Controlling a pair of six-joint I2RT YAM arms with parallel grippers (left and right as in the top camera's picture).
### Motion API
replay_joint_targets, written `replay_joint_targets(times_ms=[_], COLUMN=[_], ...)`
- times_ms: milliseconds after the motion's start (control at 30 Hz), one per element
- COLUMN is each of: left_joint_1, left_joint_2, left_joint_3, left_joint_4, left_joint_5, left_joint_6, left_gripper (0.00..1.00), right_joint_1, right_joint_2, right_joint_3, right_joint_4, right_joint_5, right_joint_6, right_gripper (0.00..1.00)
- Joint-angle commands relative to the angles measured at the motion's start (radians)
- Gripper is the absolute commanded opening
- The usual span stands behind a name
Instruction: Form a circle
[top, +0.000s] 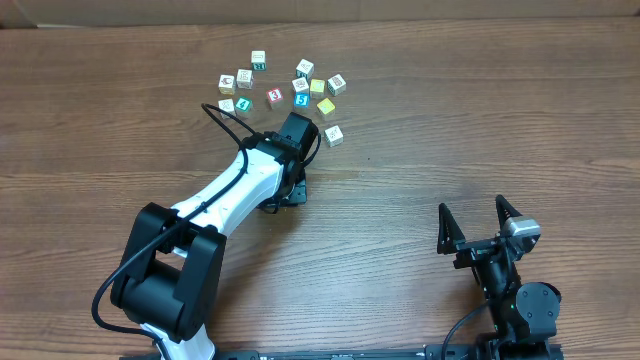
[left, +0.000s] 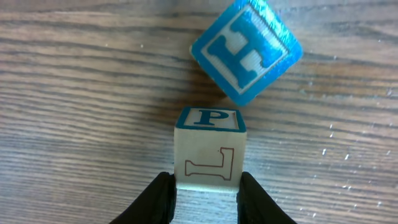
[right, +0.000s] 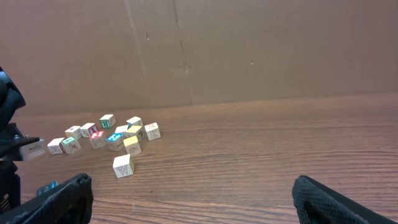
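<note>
at the bottom of the left wrist view, the left gripper (left: 206, 194) pinched the p cube (left: 210, 152) just below the blue h cube (left: 245, 50). it probably needed setting down gently alongside, keeping the future circle tight. the right gripper (top: 478, 222) gaped empty.

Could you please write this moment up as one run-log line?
left hand: closed on P cube | blue H cube: just ahead of it | right hand: open, empty
</note>
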Motion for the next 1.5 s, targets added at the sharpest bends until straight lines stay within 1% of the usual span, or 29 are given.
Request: replay_joint_targets(times_ms=[0,200,267,433,500,567,633,700,800,1067,1200,1267,1367,1467], left_joint_1=[-0.001,-0.001,-0.001,-0.001,-0.001,-0.001,-0.001,-0.001,-0.001,-0.001,-0.001,-0.001,-0.001,-0.001], left_joint_2=[-0.006,-0.006,-0.006,-0.006,-0.006,-0.006,-0.006,-0.006,-0.004,0.024,0.025,0.025,0.025,0.025], left_joint_3=[-0.01,-0.01,-0.01,-0.01,-0.01,-0.01,-0.01,-0.01,-0.01,-0.01,-0.01,-0.01,-0.01,-0.01], left_joint_4=[0.007,-0.003,-0.011,-0.008,-0.008,-0.006,-0.003,0.002,0.012,0.013,0.016,0.018,0.017,0.017], left_joint_5=[-0.02,-0.02,-0.02,-0.021,-0.021,-0.021,-0.021,-0.021,-0.021,-0.045,-0.047,-0.048,-0.067,-0.073], left_joint_6=[-0.029,-0.032,-0.044,-0.063,-0.075,-0.081,-0.08,-0.08,-0.079,-0.079,-0.079,-0.079,-0.08,-0.08], left_gripper=[0.29,0.3,0.32,0.29,0.31,0.42,0.46,0.48,0.42,0.4,0.36,0.36,0.32,0.32], right_joint_1=[-0.001,-0.001,-0.001,-0.001,-0.001,-0.001,-0.001,-0.001,-0.001,-0.001,-0.001,-0.001,-0.001,-0.001], right_joint_2=[-0.01,-0.01,-0.01,-0.01,-0.01,-0.01,-0.01,-0.01,-0.01,-0.01,-0.01,-0.01,-0.01,-0.01], right_joint_3=[-0.01,-0.01,-0.01,-0.01,-0.01,-0.01,-0.01,-0.01,-0.01,-0.01,-0.01,-0.01,-0.01,-0.01], right_joint_4=[0.005,0.005,0.005,0.005,0.005,0.005,0.005,0.005,0.005,0.005,0.005,0.005,0.005,0.005], right_joint_5=[0.005,0.005,0.005,0.005,0.005,0.005,0.005,0.005,0.005,0.005,0.005,0.005,0.005,0.005], right_joint_6=[-0.002,-0.002,-0.002,-0.002,-0.001,-0.002,-0.002,-0.002,-0.002,-0.002,-0.002,-0.002,-0.002,-0.002], right_gripper=[1.0,1.0,1.0,1.0,1.0,1.0,1.0,1.0,1.0,1.0,1.0,1.0,1.0,1.0])
